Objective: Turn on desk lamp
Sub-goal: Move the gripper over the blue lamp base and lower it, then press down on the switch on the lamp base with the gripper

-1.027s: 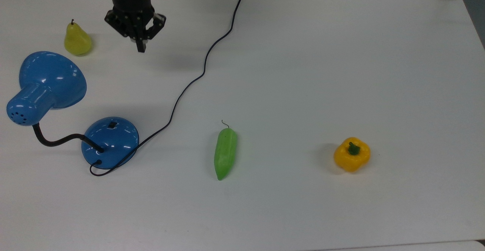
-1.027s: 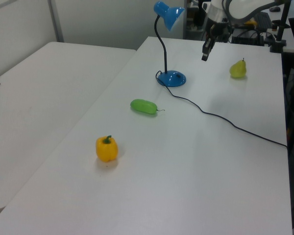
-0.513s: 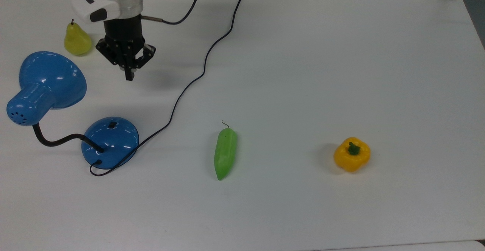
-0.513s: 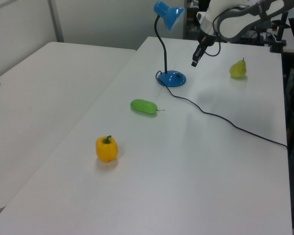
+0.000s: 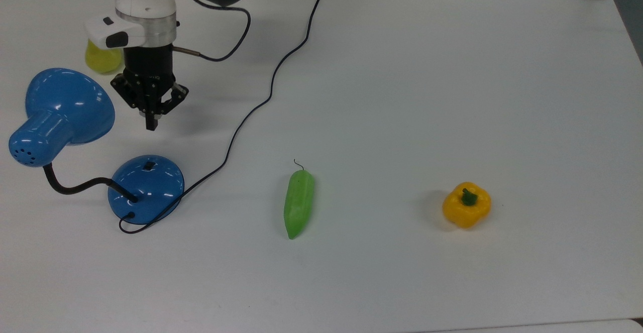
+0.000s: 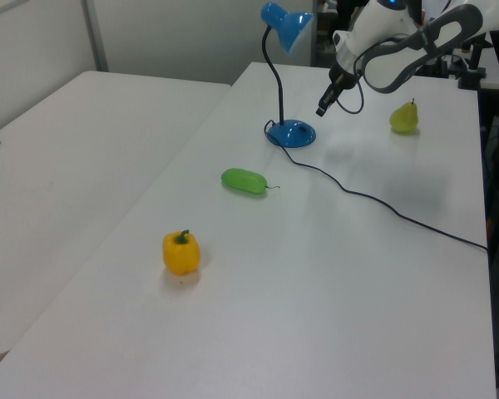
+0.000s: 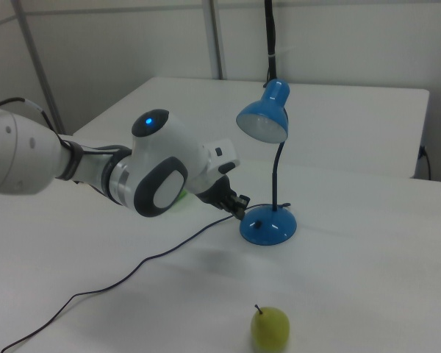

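Observation:
The glossy blue desk lamp stands at the top view's left: bell shade (image 5: pixel 68 104), black gooseneck (image 5: pixel 75 187), domed base (image 5: pixel 146 188) with a small black switch (image 5: pixel 148 165) on its upper side. Its black cord (image 5: pixel 261 102) runs off toward the table's far edge. My gripper (image 5: pixel 150 124) is shut with nothing held; its tip points down and hangs a short way above the switch in the top view, apart from the base. In the left view the gripper (image 6: pixel 321 109) hovers just right of the base (image 6: pixel 292 133). In the right view the gripper (image 7: pixel 241 212) is close to the base (image 7: pixel 268 226).
A yellow-green pear (image 5: pixel 100 59) sits behind my arm, partly hidden by it. A green cucumber (image 5: pixel 299 202) and a yellow bell pepper (image 5: pixel 466 205) lie on the white table (image 5: pixel 452 72). The cord crosses the table right of my arm.
My gripper has moved steadily from near the pear toward the lamp base, down and slightly left in the top view, staying shut. The lamp and other objects have not moved.

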Controlling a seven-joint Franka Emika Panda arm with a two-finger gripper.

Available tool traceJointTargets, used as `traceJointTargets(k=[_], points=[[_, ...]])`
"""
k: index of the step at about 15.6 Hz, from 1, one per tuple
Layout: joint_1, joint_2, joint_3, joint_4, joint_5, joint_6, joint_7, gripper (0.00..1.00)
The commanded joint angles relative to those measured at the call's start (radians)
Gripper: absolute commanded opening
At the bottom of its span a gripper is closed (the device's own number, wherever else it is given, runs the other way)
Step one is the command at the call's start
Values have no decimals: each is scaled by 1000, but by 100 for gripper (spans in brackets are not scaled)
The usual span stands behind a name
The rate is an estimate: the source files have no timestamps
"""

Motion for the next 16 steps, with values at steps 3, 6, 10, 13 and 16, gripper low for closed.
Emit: traceJointTargets(k=[3,6,10,13,16], points=[[-7,92,-3,54,10,103,37,0],[-13,119,-3,69,28,140,37,0],[-19,171,0,123,36,140,37,0],[-19,187,0,134,44,140,37,0],[-19,193,1,134,44,142,37,0]])
